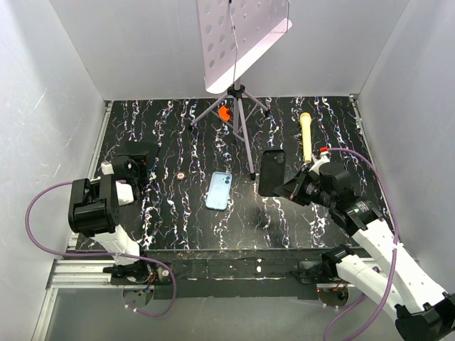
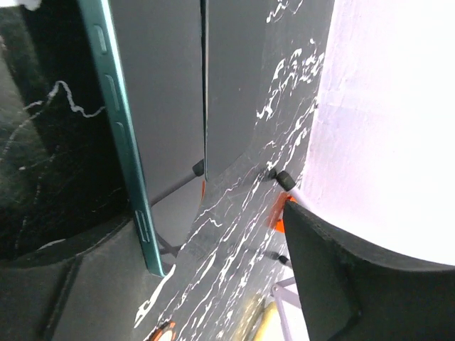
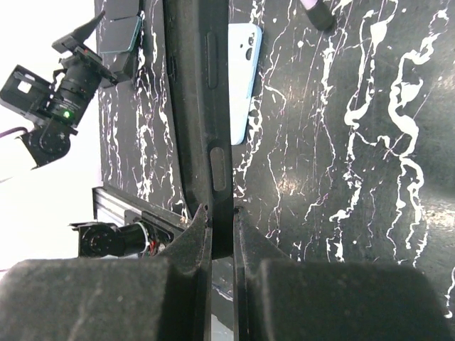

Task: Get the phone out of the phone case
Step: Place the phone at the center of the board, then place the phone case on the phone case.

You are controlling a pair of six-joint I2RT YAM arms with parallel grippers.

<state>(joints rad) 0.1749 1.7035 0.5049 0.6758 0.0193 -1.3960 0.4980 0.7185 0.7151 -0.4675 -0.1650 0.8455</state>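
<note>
The phone (image 1: 271, 172) case is a black open shell. My right gripper (image 1: 295, 186) is shut on its lower end and holds it on edge above the table, right of centre. In the right wrist view the phone (image 3: 195, 106) case runs up from between the closed fingers (image 3: 178, 284) of that gripper (image 3: 222, 220). The light blue phone lies flat at mid table, apart from the phone case, and also shows in the right wrist view (image 3: 244, 78). My left gripper (image 1: 135, 162) is at the far left. Its jaws stand wide apart (image 2: 220, 241).
A teal-edged slim slab (image 2: 117, 128) stands along my left gripper's left finger; I cannot tell if it is held. A tripod (image 1: 238, 106) with a white perforated board (image 1: 238, 42) stands at the back, an orange piece (image 1: 224, 112) by its legs. A yellow-handled tool (image 1: 306, 135) lies back right. A small ring (image 1: 182, 175) lies left of the phone.
</note>
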